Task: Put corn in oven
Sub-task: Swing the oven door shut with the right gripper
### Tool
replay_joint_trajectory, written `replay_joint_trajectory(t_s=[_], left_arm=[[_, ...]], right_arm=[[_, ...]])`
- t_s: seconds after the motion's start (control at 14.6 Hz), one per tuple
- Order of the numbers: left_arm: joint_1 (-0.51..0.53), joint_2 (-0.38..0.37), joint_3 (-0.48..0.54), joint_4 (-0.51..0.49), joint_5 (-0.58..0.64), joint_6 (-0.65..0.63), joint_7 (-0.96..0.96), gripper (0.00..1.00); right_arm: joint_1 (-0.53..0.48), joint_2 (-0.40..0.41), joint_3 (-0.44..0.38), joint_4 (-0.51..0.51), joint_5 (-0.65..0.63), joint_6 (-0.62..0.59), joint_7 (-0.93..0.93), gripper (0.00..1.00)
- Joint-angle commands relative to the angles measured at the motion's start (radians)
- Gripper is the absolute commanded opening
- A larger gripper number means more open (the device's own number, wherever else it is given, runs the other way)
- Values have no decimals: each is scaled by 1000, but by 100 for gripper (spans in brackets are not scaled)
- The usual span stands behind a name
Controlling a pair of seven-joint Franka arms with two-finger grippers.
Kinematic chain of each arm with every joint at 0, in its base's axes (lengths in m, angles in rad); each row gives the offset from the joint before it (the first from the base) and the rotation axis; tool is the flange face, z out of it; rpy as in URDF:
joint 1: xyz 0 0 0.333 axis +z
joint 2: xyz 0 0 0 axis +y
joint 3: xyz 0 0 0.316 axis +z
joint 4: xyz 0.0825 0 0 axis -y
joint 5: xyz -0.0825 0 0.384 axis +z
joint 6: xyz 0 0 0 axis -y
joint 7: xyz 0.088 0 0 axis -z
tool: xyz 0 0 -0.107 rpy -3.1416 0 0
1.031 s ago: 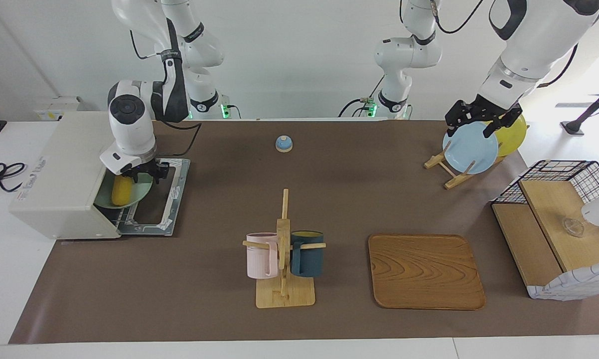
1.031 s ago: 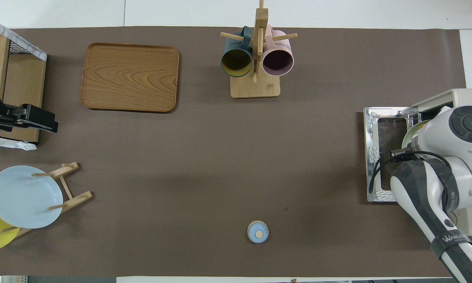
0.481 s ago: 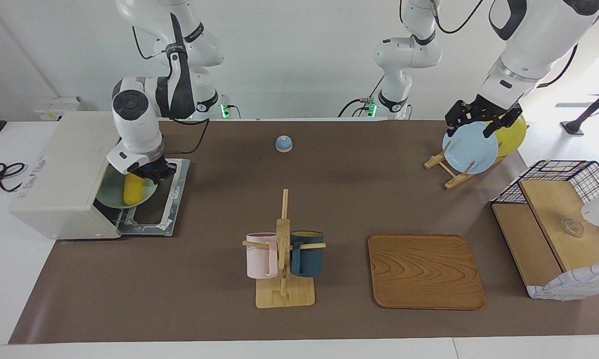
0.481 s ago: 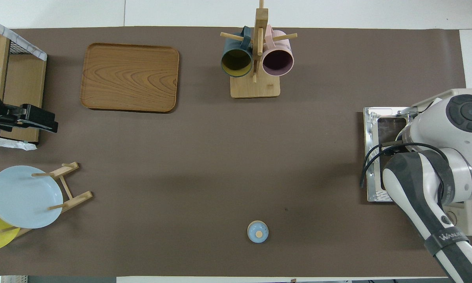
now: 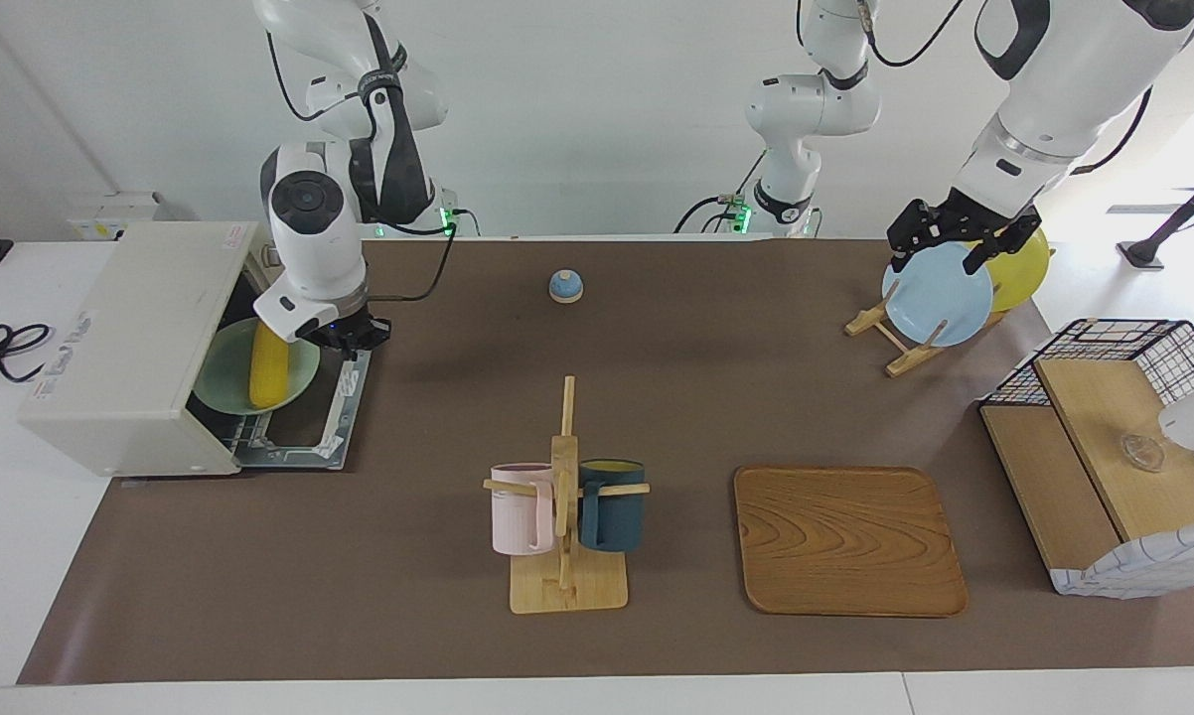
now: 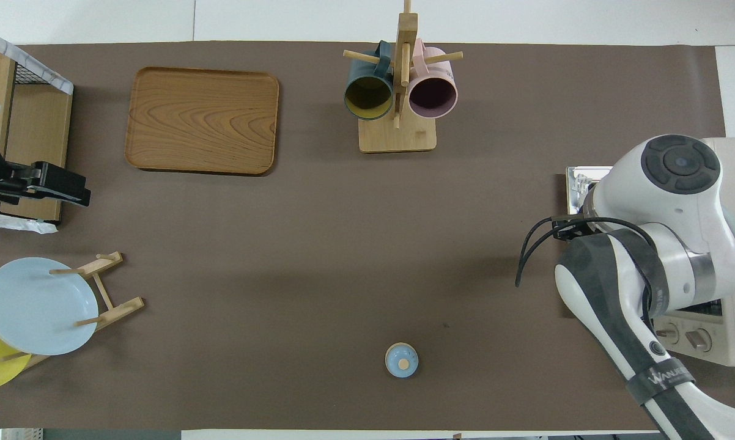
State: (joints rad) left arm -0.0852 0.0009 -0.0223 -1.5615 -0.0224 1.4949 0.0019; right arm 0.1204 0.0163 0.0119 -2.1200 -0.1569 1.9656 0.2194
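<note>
**Corn resting on a plate in the open oven; door not yet closed**

Reading the facing view from its left edge: the cream-white oven [image 5: 125, 348] stands at the right arm's end of the table, its door [image 5: 309, 417] folded down flat onto the brown mat. Inside the opening, a pale green plate [image 5: 222, 369] sits on the wire rack, and the bright yellow corn [image 5: 267, 365] lies on that plate, wholly out from under the oven's roof. The plate's outer edge seems to reach out past the opening, though the angle makes this hard to judge.

Just beside the corn, the right gripper [image 5: 344, 336] hangs over the lowered door's hinge end, apart from the plate and holding nothing; whether its fingers are wide or narrow cannot be told. In the overhead view the right arm's body hides the corn completely.

Further along, a small blue bell [image 5: 565, 286] sits mid-table. At the left arm's end, the left gripper [image 5: 945, 236] waits over a blue plate [image 5: 937, 295] standing in a wooden rack; its fingers are wide open.

As a judgement, the placing looks essentially done. What may remain is pushing the plate deeper and closing the door.
</note>
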Motion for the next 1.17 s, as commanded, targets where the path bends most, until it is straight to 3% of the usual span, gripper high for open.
replay_joint_trajectory(t_s=[0.0, 0.21, 0.69, 1.1], left_arm=[[8, -9, -4, -3, 7, -7, 12, 100], [8, -9, -4, -3, 7, -7, 13, 100], [8, -9, -4, -3, 7, -7, 13, 100], [8, -9, -4, -3, 7, -7, 13, 100]], right_arm=[[4, -21, 0, -101, 69, 97, 31, 0], [30, -24, 0, -217, 82, 260, 72, 0], [-8, -78, -1, -350, 82, 288, 51, 0], [-37, -81, -4, -368, 68, 318, 18, 0]])
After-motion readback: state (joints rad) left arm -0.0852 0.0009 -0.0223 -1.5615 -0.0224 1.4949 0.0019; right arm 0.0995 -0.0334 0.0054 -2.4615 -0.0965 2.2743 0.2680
